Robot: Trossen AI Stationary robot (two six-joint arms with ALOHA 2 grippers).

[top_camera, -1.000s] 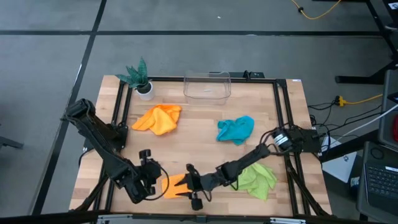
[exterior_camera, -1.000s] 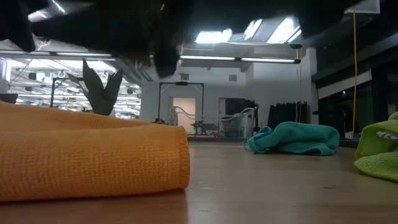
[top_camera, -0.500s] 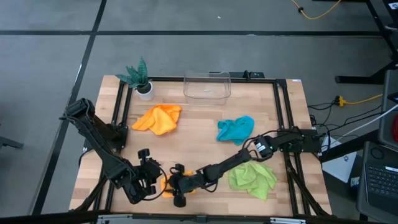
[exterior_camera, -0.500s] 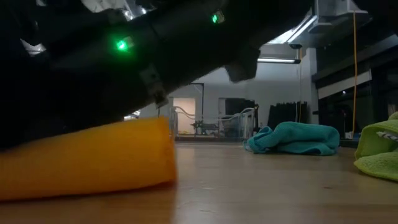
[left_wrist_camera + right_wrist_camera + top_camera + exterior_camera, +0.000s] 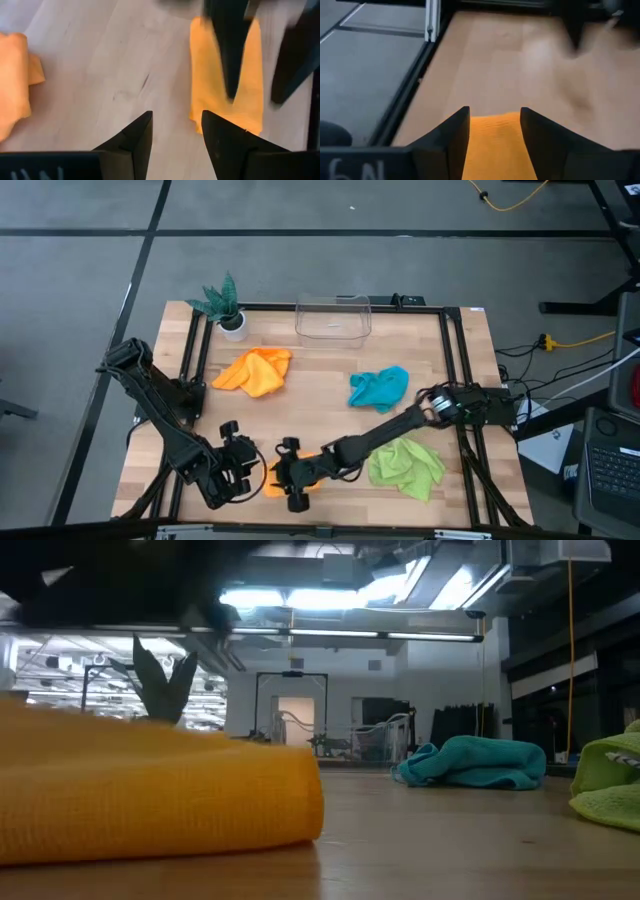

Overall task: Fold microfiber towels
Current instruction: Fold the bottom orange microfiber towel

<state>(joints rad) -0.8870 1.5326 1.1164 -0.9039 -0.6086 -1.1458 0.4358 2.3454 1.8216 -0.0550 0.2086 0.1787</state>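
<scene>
folded orange towel (image 5: 300,471) lies flat near the front edge of the worktop (image 5: 330,370), between the two grippers; in the low view it fills the left foreground as a thick, rounded fold (image 5: 150,795). right gripper (image 5: 281,476) sits low over this towel, its fingers (image 5: 451,132) parted with the orange cloth showing in the gap between them; whether they pinch the cloth cannot be told. left gripper (image 5: 250,473) is just beside the towel's left edge, its fingers (image 5: 134,137) parted and empty over bare wood, the towel (image 5: 225,95) lying ahead of them with the right gripper's dark fingers across it. second orange towel (image 5: 256,370), crumpled, lies toward the back left of the worktop, well apart from the first. teal-blue towel (image 5: 379,388), crumpled, lies right of centre; the right arm passes just in front of it. lime green towel (image 5: 407,467), crumpled, lies at the front right, just beside the right arm. a potted green plant (image 5: 224,304) stands at the back left corner, and a clear plastic bin (image 5: 333,318) sits at the back centre.
</scene>
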